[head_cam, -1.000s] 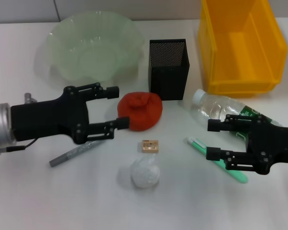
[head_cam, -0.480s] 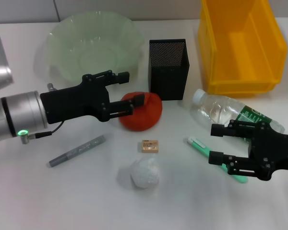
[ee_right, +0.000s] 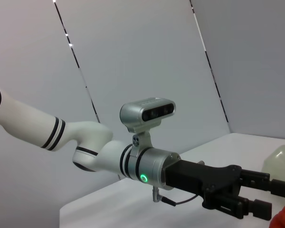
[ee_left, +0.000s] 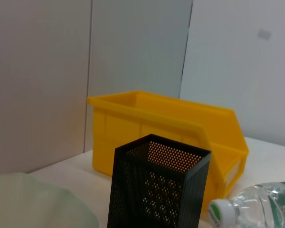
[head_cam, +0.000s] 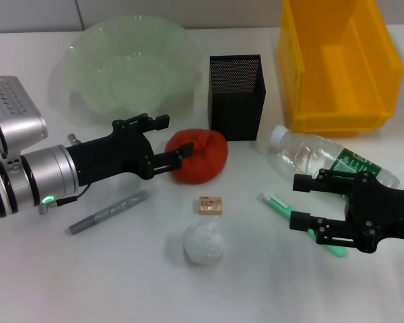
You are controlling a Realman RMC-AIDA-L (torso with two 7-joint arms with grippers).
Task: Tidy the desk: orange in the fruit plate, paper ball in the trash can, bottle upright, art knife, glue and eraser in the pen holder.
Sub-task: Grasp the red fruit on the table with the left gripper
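- Starting on the orange, by the look of it: left gripper [head_cam: 170, 140] sits centre-left of the head view, fingers spread, tips right at the orange [head_cam: 198, 155] but not closed on it. Whether they touch it, I can't tell.
- Orange lies on the table mid-frame, just in front of the pen holder [head_cam: 236, 95]; the fruit plate [head_cam: 124, 62] at upper left holds nothing visible. Not done.
- Paper ball [head_cam: 203, 243] sits at lower centre on the table. The yellow bin [head_cam: 337, 60] at upper right, presumably the trash can, looks empty. Not done.
- Bottle [head_cam: 323, 160] lies on its side at centre-right, cap pointing toward the pen holder. Not done.
- Eraser [head_cam: 210, 204] lies between orange and paper ball; the grey pen-shaped item [head_cam: 108, 211] is at lower left; the green pen-shaped item [head_cam: 303, 223] is at lower right. Which of those two is the knife and which the glue, I can't tell. All are outside the holder.
- Right gripper [head_cam: 298, 202] hangs at lower right, released, one finger over the green item, the other near the bottle, holding nothing.
- Judgement: zero of six placements complete; first pick is in progress.
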